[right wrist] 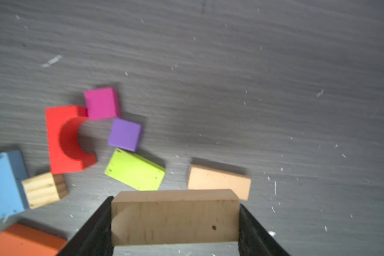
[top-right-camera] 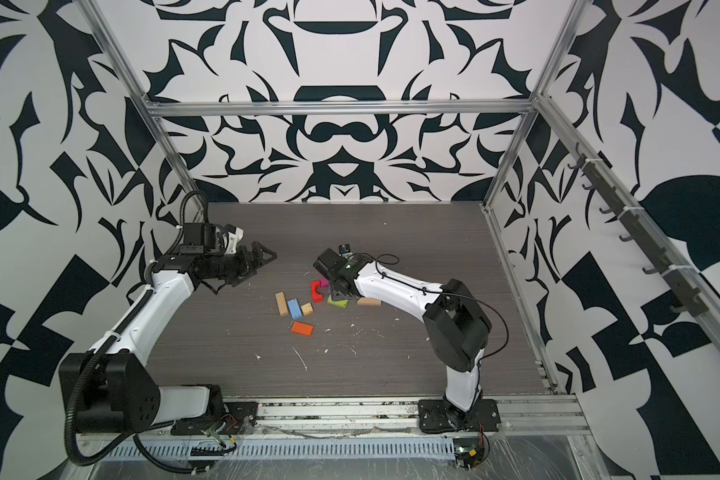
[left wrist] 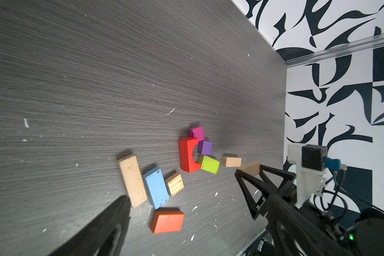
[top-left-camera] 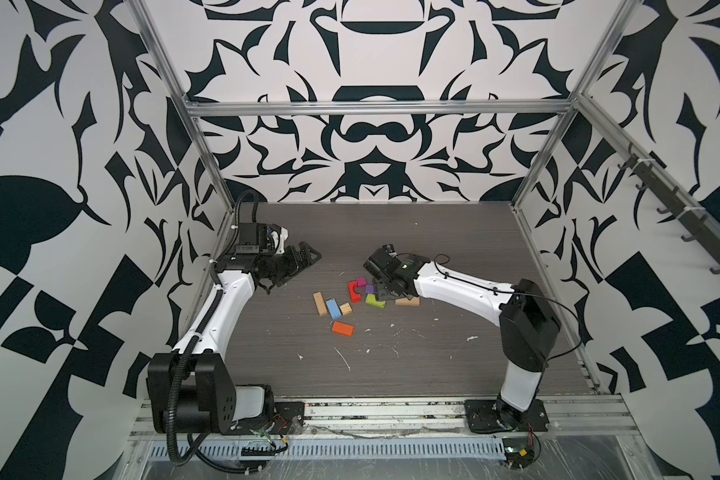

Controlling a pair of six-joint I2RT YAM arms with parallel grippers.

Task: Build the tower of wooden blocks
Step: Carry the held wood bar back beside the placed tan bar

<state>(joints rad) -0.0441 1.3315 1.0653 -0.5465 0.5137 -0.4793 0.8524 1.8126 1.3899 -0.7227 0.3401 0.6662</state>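
We see the dark wood-grain table (top-left-camera: pixel 433 353) with both arms over it. The left gripper (top-left-camera: pixel 303 261) hovers left of the pieces, well apart from them, with its jaws spread wide and holding nothing. The right gripper (right wrist: pixel 175 204) is over the right end of the cluster, pinching a held tan plank (right wrist: pixel 175 221) with a finger on each short end. The plank is clear of the table.

Everything else lies loose mid-table in one layer. In both top views, from the left:
- The long tan plank (top-left-camera: pixel 320 303).
- The blue block (top-left-camera: pixel 333 308), just beside it.
- The orange block (top-left-camera: pixel 342 328), nearer the front.
- The red arch (top-left-camera: pixel 354 291), lying flat.
- The lime block (top-left-camera: pixel 375 300).
- The short tan plank (top-left-camera: pixel 407 301).
- The ribbed tan cube (top-left-camera: pixel 345 308), beside the blue block.
- The magenta cube (top-left-camera: pixel 361 282), touching the arch's end.
- The purple cube (top-left-camera: pixel 369 288), at the arch's opening.
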